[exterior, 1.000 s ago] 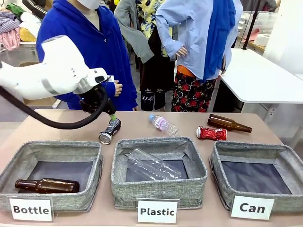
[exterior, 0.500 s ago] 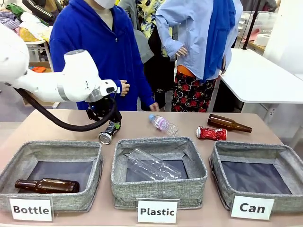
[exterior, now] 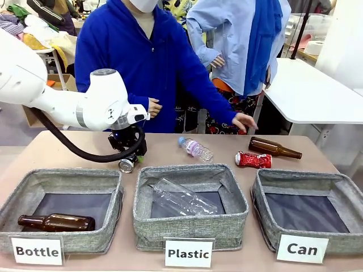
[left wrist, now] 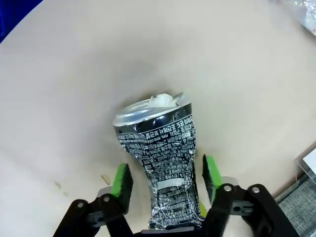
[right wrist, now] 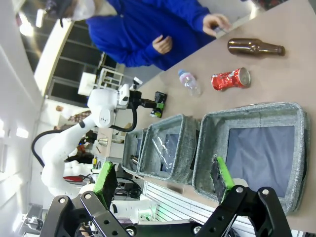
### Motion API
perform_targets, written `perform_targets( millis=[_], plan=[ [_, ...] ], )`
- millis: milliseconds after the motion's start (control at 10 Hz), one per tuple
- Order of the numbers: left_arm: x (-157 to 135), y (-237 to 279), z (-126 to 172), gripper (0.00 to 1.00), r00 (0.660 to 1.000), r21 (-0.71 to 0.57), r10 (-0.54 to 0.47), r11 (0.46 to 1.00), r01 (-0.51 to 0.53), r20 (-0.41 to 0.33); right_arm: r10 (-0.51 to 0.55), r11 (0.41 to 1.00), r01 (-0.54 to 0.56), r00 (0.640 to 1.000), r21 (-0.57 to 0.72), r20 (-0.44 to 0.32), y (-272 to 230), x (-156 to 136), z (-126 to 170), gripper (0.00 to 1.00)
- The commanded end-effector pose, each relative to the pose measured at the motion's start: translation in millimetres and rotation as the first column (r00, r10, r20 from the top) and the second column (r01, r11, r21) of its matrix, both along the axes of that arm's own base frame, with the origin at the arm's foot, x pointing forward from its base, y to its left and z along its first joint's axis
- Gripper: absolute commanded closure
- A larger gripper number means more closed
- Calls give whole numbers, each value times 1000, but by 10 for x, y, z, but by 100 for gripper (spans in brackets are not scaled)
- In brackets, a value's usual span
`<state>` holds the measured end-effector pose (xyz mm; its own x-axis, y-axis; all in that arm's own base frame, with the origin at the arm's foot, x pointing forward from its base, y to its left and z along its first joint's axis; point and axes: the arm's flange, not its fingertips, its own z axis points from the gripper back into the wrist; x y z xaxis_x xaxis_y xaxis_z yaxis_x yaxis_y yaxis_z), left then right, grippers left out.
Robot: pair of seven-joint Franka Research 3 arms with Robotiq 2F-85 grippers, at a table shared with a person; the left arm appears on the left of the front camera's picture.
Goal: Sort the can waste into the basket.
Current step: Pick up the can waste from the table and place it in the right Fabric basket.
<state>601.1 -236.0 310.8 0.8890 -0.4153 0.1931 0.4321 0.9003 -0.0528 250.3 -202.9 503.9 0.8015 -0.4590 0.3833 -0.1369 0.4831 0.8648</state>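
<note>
Straddling the dark can [left wrist: 165,163] at its crumpled waist with the left fingers [left wrist: 122,180]: green pads just beside each flank, a thin gap on both sides, so narrowly apart and not yet pinching, judging by the left wrist view. Can lying on its side on the tabletop [left wrist: 74,74], silver top pointing away from the wrist. Hence the reach from above across the dented middle, probably the easiest place to clamp. Right fingers [right wrist: 220,180] spread wide with nothing between, held back on the side of the Can basket [right wrist: 252,109], well apart from both cans.

Farther out, red can [exterior: 253,160] on the tabletop behind that basket, just beside a brown bottle [exterior: 274,148], a person's hand [exterior: 245,120] hovering near both. No can in the basket yet; both left to sort.

From the left wrist: pad gaps and dents, hidden in the front view behind the arm's own wrist. From the front: the labels, and the long carry past the Plastic bin [exterior: 190,226] to the far right. From the right wrist: the whole left arm [right wrist: 101,111] bent over the dark can.
</note>
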Motion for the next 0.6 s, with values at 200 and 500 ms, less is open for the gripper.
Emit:
perform_targets(
  millis=[200, 500],
  plan=[
    [-49, 87, -1, 100, 1000, 37, 26, 999, -27, 6, 1, 1000, -2, 999, 5, 39, -8, 28, 14, 0],
    [-180, 164, 184, 100, 1000, 15, 13, 1000, -14, 26, 1, 1000, -2, 999, 5, 39, -8, 28, 14, 0]
  ],
)
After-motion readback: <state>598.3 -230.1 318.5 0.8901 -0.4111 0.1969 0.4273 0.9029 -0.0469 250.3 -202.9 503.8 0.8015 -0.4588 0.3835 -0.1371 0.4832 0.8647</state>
